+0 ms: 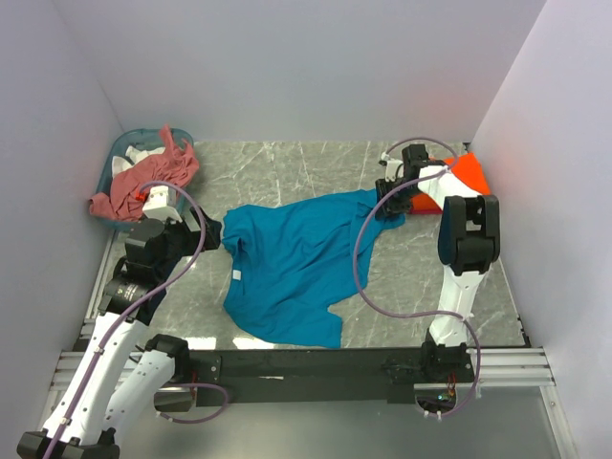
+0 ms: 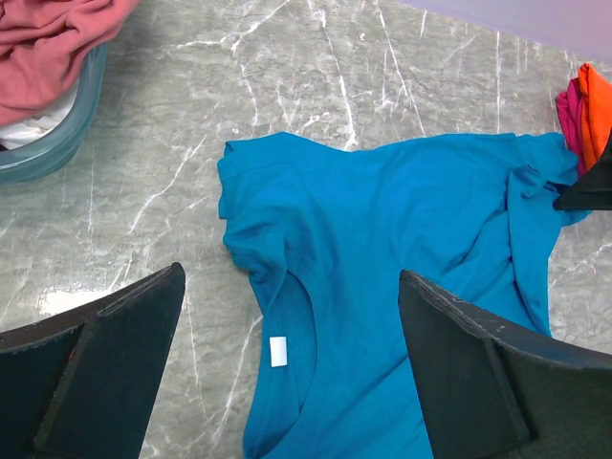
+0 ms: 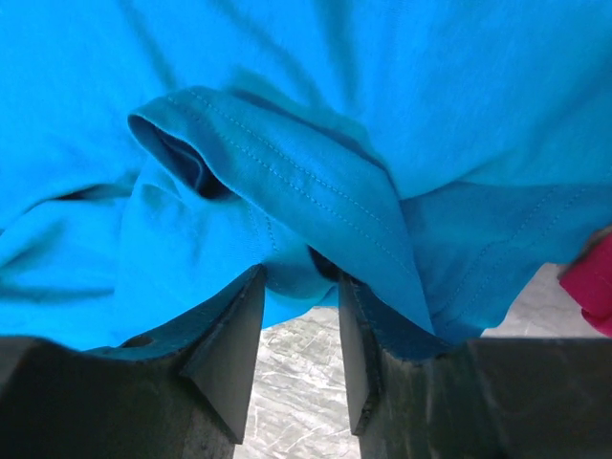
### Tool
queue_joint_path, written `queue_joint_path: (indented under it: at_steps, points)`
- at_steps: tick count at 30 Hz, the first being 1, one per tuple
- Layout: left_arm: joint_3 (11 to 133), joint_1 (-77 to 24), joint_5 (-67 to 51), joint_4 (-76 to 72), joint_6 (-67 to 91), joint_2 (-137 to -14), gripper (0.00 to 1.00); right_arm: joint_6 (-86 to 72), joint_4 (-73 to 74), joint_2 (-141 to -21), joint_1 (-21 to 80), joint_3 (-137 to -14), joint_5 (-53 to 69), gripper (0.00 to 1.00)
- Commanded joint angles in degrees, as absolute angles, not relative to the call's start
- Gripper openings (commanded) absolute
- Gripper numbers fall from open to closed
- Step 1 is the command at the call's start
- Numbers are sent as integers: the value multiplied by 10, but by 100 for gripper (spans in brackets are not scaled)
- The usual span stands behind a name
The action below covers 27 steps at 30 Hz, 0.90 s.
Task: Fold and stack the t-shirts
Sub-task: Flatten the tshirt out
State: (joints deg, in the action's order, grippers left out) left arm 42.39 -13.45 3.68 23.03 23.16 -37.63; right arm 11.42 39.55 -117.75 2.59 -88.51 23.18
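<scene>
- At the near edge of the grey marble-patterned table (image 1: pixel 287 163), two robot arms stand bolted side by side.
- Spread across the middle of the table lies the teal t-shirt (image 1: pixel 287 268), one plain blue-green short-sleeved tee. It is rumpled rather than flat, with its collar toward the left and a small white neck tag (image 2: pixel 278 351) showing inside the neckline.
- Just left of the collar, the left gripper (image 1: pixel 215 234) hovers above the shirt with its jaws spread wide and nothing between them.
- On the far right edge of the same shirt, the right gripper (image 3: pixel 301 287) has its jaws partly closed on a bunched fold of stitched teal hem, and the cloth gathers toward them.
- Beyond that gripper, against the right wall, sits the orange t-shirt (image 1: pixel 470 174), one bright bundle. A sliver of magenta cloth (image 2: pixel 572 120) shows just beside it; the wrist views cannot tell what garment that is.
- In the far left corner stands one teal plastic basket (image 1: pixel 120 158). The salmon-pink t-shirt (image 1: pixel 143 182) is heaped in it and spills over the near rim, and some white fabric (image 2: pixel 33 120) shows beneath it.
- Count: three t-shirts in three colours, one basket, two arms.
</scene>
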Motion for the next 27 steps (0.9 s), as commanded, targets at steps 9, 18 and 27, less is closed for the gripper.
queue_joint_path:
  at_steps: [9,18,27]
  points:
    - [423,-131,25,213,221,-374,99,120,392,-1162,24,-883,243,24]
    - [423,-131,24,212,221,-371,100,137,390,-1100,24,-843,212,1]
    - [421,-131,20,211,222,-367,100,167,394,-991,21,-736,175,0]
